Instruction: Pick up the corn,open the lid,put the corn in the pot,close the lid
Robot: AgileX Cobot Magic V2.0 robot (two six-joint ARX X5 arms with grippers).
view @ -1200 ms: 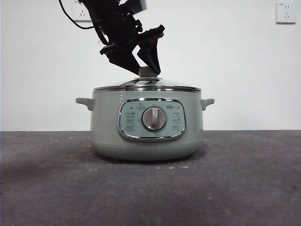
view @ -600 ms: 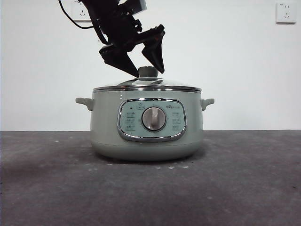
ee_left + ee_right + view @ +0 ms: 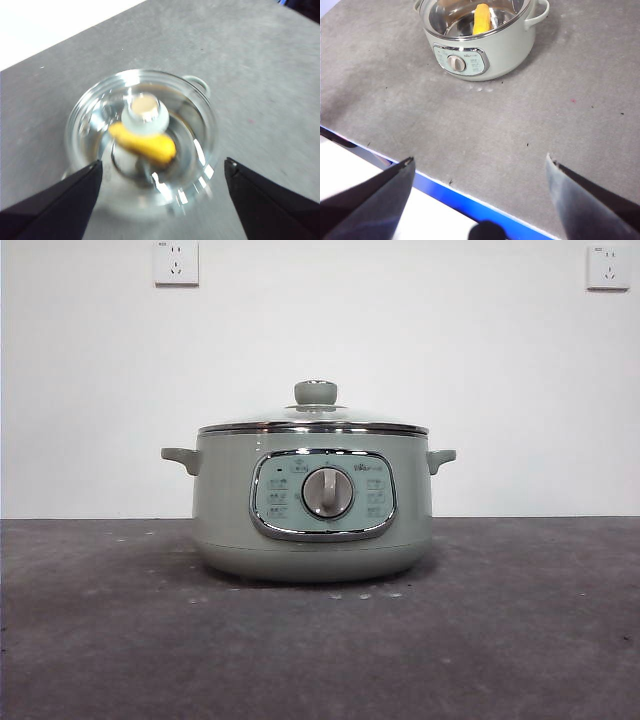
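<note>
Both wrist views show the corn [image 3: 145, 144] under the lid [image 3: 142, 145].

Three cameras converging on the pot [image 3: 312, 505] from the front, from above and from afar.

Front view: sitting low at about the height of the surface [image 3: 520, 640], looking level across it toward a white wall, framing the pot near and large, dial forward. Left wrist view: hanging above the lid [image 3: 142, 145], facing steeply down through the glass, close and blurred, with the left gripper [image 3: 161, 170] spread wide at the frame's foot. Right wrist view: looking down obliquely from well apart, past the right gripper [image 3: 479, 167] and the surface's blue edge. Sharing the pot across all three; sharing the corn [image 3: 482, 18] inside it between both wrist views.
</note>
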